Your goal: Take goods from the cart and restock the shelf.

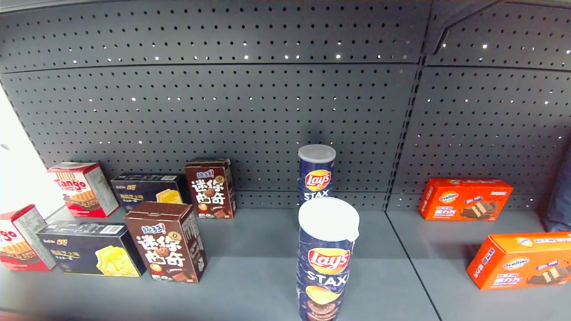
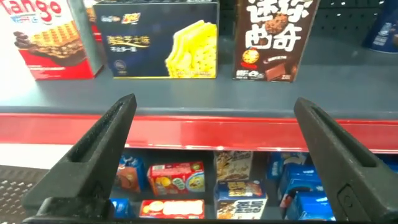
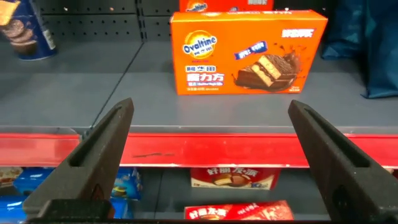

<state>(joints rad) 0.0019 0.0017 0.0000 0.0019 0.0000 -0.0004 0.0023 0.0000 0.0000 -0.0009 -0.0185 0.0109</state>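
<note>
My jaws stand spread wide on both the left gripper [image 2: 214, 106] and the right gripper [image 3: 210, 107], with nothing between them.

From the head view, the shelf [image 1: 258, 249] carries two rows. Along its front edge, starting at the left corner, stand a red wafer box [image 1: 20, 238], a dark cracker box [image 1: 91, 249] and a brown cookie box [image 1: 167, 240]. The front chip can [image 1: 328, 258] stands upright near the middle, and an orange chocolate box [image 1: 522, 261] lies toward the right corner. The back row [image 1: 209, 187] repeats the same kinds near the back edge, with the rear chip can [image 1: 316, 176] straight behind the front one. Bare board lies on both sides of the cans.

In the left wrist view, my left fingers hang just outside the shelf's red lip [image 2: 199, 130], facing the wafer, cracker and cookie boxes at the front edge. A lower shelf [image 2: 205, 186] packed with goods sits beneath the lip.

In the right wrist view, my right fingers hang outside the same red lip, facing the orange chocolate box. The front chip can is off toward the middle of the board.

With both grippers empty, I judge I am between placements and the fetching step is in hand. The next move calls for drawing both arms back clear of the lip and turning to the cart. There I should pick an item whose kind matches a row and close squarely on it. The bare stretches beside the cans look like the room to fill.
</note>
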